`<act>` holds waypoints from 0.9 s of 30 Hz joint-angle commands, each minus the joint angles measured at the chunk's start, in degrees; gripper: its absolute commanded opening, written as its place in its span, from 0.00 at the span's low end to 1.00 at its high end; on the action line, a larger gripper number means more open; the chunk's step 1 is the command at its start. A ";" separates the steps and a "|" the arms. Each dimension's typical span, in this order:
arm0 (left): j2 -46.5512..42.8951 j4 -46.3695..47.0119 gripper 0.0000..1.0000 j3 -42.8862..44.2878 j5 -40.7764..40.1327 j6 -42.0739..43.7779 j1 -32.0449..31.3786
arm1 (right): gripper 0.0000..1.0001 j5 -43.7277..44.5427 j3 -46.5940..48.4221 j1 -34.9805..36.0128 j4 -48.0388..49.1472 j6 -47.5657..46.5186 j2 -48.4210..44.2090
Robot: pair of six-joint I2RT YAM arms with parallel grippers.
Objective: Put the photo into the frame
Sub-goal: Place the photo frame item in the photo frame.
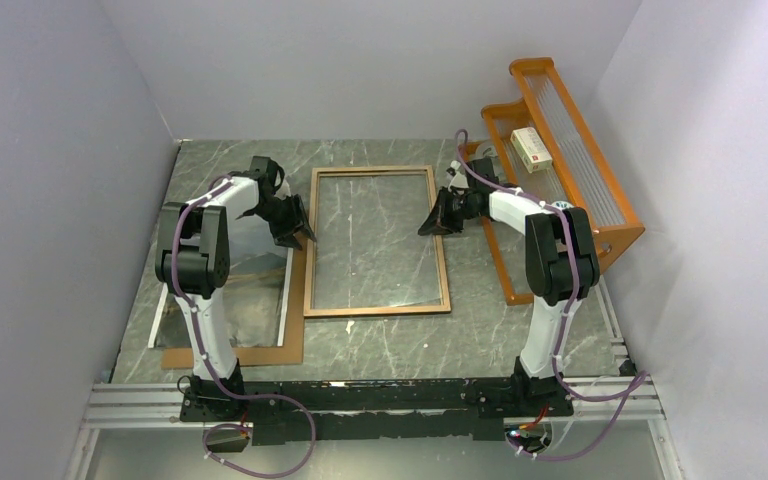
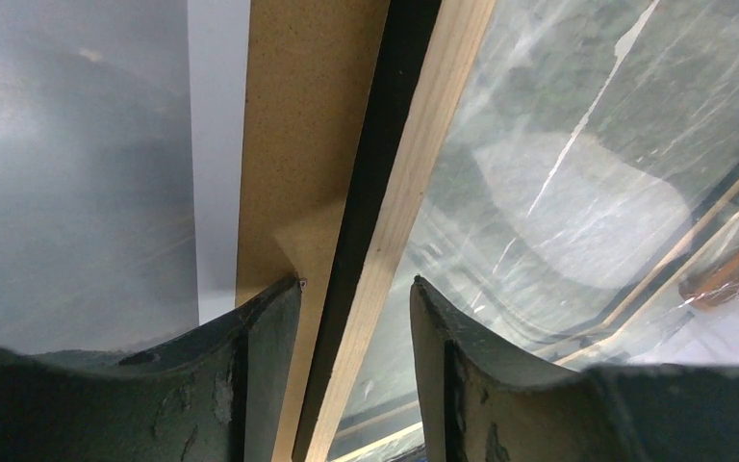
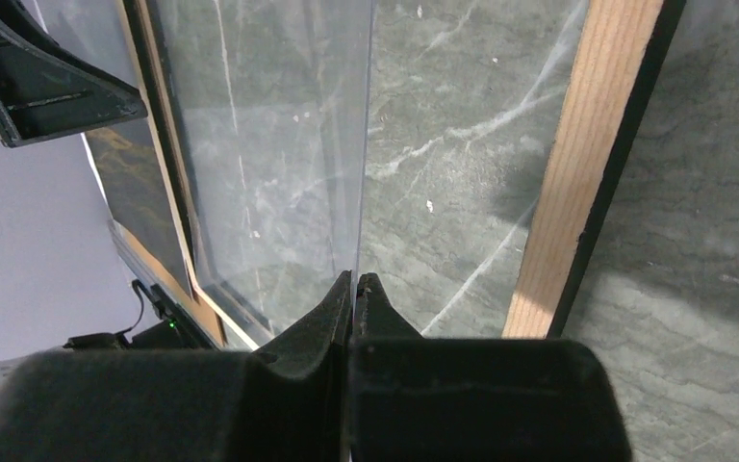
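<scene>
The frame [image 1: 377,171] lies flat mid-table with its light-brown wood back up. My right gripper [image 1: 428,225] is inside the frame's right border [image 3: 587,164]. It is shut [image 3: 356,275] on the edge of the clear pane [image 3: 279,144], which stands tilted up from the frame. My left gripper [image 1: 300,235] is open [image 2: 356,281], its fingers astride the frame's left border [image 2: 423,144] without pinching it. The photo [image 1: 225,300] lies picture side up, glossy and white-edged, left of the frame. It also shows in the left wrist view [image 2: 67,164].
The brown backing board [image 1: 260,352] lies under the photo, its edge [image 2: 298,125] against the frame. An orange rack [image 1: 560,150] holding a white box [image 1: 531,149] stands at the back right, close behind my right arm. Walls enclose the table.
</scene>
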 commanded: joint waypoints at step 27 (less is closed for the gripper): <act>2.76 -1.01 0.50 -0.02 -3.52 1.15 -0.29 | 0.14 -2.27 -4.89 1.03 14.22 0.10 -6.28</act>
